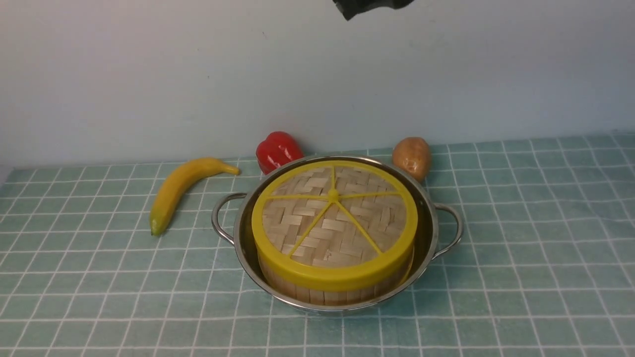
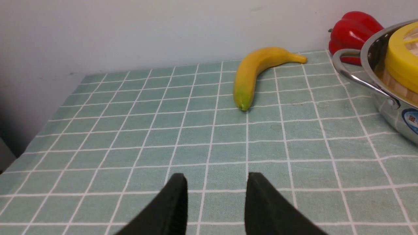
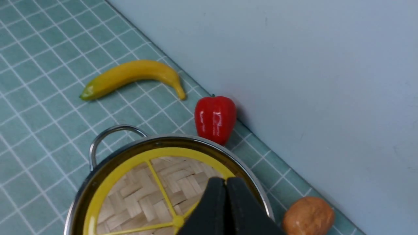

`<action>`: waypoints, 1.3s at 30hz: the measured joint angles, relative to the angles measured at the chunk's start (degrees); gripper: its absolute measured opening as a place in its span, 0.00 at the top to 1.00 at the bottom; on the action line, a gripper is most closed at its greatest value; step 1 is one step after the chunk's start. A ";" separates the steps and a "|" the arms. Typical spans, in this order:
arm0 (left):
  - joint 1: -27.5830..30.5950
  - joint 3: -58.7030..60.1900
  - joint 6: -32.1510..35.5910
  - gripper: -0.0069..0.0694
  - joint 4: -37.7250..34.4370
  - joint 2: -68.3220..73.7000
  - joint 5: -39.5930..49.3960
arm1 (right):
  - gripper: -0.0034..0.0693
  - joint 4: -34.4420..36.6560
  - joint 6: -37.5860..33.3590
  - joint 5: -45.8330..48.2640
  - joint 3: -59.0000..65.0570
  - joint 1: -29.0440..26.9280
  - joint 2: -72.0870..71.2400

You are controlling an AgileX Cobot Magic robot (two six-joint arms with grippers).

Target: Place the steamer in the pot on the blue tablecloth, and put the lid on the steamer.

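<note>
The shiny steel pot (image 1: 427,210) stands on the blue tablecloth (image 1: 521,277) with the bamboo steamer (image 1: 317,293) inside it. The woven lid (image 1: 332,223) with its yellow rim and spokes lies flat on the steamer. My right gripper (image 3: 226,179) hangs above the lid's far side, shut with nothing between its fingers; only a black tip (image 1: 372,7) of it shows at the top edge of the front view. My left gripper (image 2: 215,178) hovers open and empty over bare cloth, left of the pot (image 2: 388,107), and is out of the front view.
A banana (image 1: 181,191) lies left of the pot. A red pepper (image 1: 278,148) and a brown potato (image 1: 412,156) sit behind it against the back wall. The cloth's left edge drops off beside my left gripper.
</note>
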 joint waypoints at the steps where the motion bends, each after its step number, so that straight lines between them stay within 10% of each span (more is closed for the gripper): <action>1: 0.00 0.00 0.00 0.59 0.00 0.00 0.00 | 0.95 1.32 0.00 0.05 0.00 0.00 0.00; 7: 0.00 0.00 0.00 0.59 0.00 0.00 0.00 | 0.94 0.94 0.20 -0.32 4.86 0.00 -2.06; 13: 0.00 0.00 0.00 0.59 0.00 0.00 0.00 | 0.90 -0.14 3.04 -9.29 35.05 -2.58 -18.22; 28: 0.00 0.00 0.00 0.59 0.00 0.00 0.00 | 0.82 -1.09 18.10 -64.93 108.59 -33.85 -79.47; 39: 0.00 0.00 0.00 0.59 0.00 0.00 0.00 | 0.78 -2.06 19.30 -64.03 125.47 -37.81 -96.77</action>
